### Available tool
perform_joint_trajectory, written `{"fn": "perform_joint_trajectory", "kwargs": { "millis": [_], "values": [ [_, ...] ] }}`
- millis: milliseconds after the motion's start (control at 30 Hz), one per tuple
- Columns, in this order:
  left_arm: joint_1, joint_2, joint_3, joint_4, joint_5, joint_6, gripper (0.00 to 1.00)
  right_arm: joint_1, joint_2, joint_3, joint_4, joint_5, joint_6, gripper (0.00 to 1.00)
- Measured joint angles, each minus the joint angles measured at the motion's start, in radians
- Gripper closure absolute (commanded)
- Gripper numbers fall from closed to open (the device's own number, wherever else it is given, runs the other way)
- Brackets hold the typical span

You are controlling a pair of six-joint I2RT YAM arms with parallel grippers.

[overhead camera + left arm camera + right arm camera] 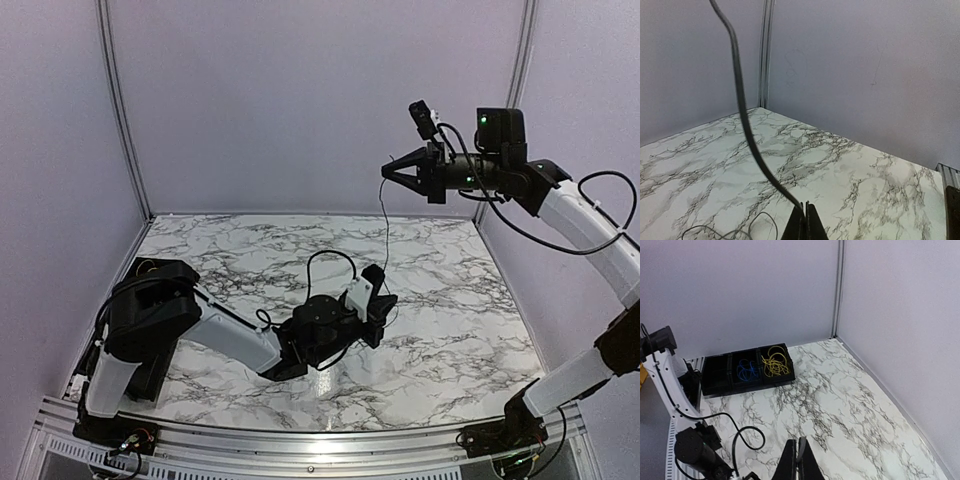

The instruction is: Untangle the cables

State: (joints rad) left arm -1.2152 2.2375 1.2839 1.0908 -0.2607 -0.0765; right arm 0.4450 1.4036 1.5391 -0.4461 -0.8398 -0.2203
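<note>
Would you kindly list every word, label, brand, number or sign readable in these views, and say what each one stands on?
None: no word, label, brand or number is readable in any view.
wall: a faint looping scribble, too faint to read as writing.
black tray, marble table, black cable: no print shows.

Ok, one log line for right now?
left gripper shut on black cable, low | right gripper shut on same cable, raised | blue cable, yellow cable in tray
</note>
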Motion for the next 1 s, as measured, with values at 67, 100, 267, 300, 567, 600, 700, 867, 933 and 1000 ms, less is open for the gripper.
{"fn": "perform_joint_trajectory", "kwargs": {
  "millis": [67,100,267,300,567,600,700,867,933,1000],
  "values": [
    [-0.002,-0.03,-0.052,-0.001,0.005,-0.003,1.0,-0.006,-0.003,-0.021,0.031,0.064,0.021,0.99],
    [-0.004,-0.056,-0.093,0.001,0.014,-0.002,1.0,-0.012,-0.004,-0.038,0.05,0.094,0.031,0.96],
    [-0.021,-0.274,-0.299,-0.018,0.04,-0.024,1.0,-0.035,0.013,-0.179,0.129,0.242,0.055,0.77],
    [-0.023,-0.335,-0.336,-0.024,0.041,-0.036,1.0,-0.036,0.035,-0.216,0.137,0.259,0.051,0.75],
    [-0.027,-0.767,-0.493,-0.302,-0.05,-0.148,1.0,-0.038,0.248,-0.357,0.156,0.245,0.046,0.69],
    [-0.027,-0.809,-0.496,-0.375,-0.081,-0.174,1.0,-0.039,0.254,-0.383,0.161,0.234,0.049,0.68],
    [-0.027,-0.942,-0.509,-0.611,-0.197,-0.263,1.0,-0.039,0.256,-0.416,0.163,0.188,0.051,0.68],
    [-0.027,-1.127,-0.521,-0.959,-0.381,-0.398,1.0,-0.039,0.273,-0.404,0.177,0.132,0.035,0.68],
    [-0.027,-1.213,-0.532,-1.094,-0.448,-0.464,1.0,-0.039,0.286,-0.402,0.176,0.117,0.027,0.68],
    [-0.027,-1.3,-0.544,-1.217,-0.512,-0.54,1.0,-0.039,0.297,-0.402,0.172,0.107,0.018,0.68]
  ]
}}
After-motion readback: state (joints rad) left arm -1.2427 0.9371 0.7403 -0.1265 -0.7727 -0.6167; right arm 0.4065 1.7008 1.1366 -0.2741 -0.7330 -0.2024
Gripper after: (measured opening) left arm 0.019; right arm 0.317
